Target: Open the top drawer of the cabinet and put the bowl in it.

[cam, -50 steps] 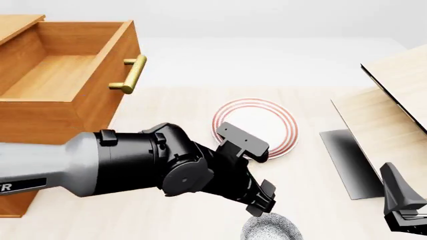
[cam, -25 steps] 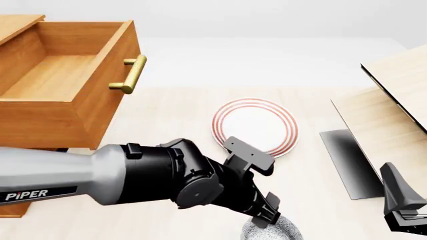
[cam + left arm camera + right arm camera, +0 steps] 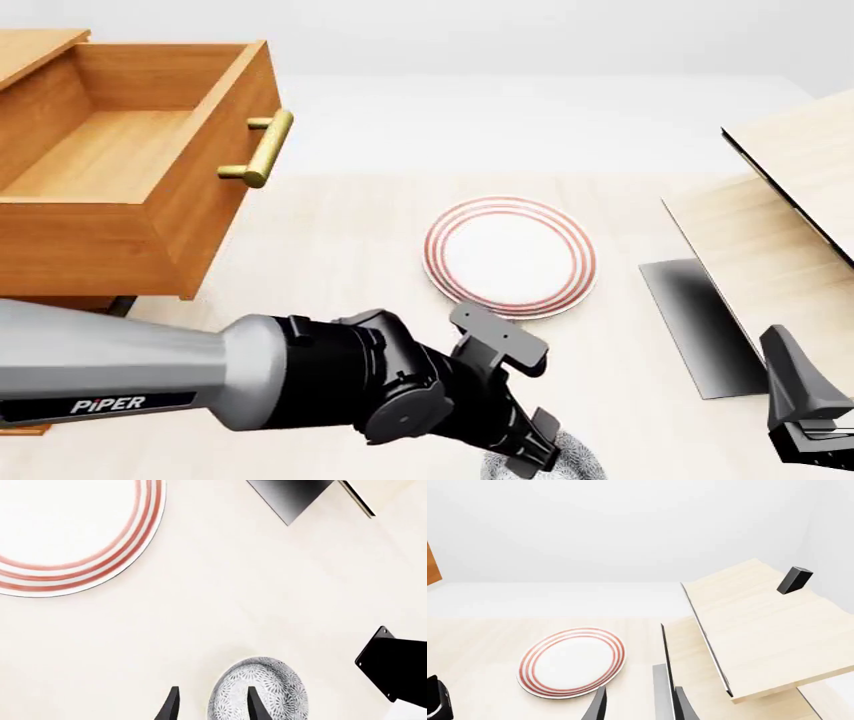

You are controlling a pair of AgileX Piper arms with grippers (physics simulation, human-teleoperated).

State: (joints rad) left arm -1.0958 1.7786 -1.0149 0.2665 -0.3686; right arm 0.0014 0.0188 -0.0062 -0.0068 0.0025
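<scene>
The top drawer (image 3: 120, 170) of the orange-brown cabinet (image 3: 30, 45) stands pulled out and empty at the left, its brass handle (image 3: 263, 148) facing right. The speckled bowl (image 3: 263, 690) sits upright on the table near the front edge. In the front view much of the bowl (image 3: 582, 464) shows under my left arm. My left gripper (image 3: 212, 704) is open, its fingers either side of the bowl's rim, one over the inside. In the front view, the left gripper (image 3: 541, 452) is low over the bowl. My right gripper (image 3: 639, 704) is open and empty at the front right.
A white red-ringed plate (image 3: 509, 255) lies mid-table, beyond the bowl. A pale light-wood structure (image 3: 787, 200) with a dark shadowed base stands at the right. My right gripper (image 3: 807, 430) rests just right of the bowl; part of it shows in the left wrist view (image 3: 393, 665).
My left arm has come down and toward the table's front edge, over the bowl, covering more of it. The right arm, drawer and plate have not moved.
</scene>
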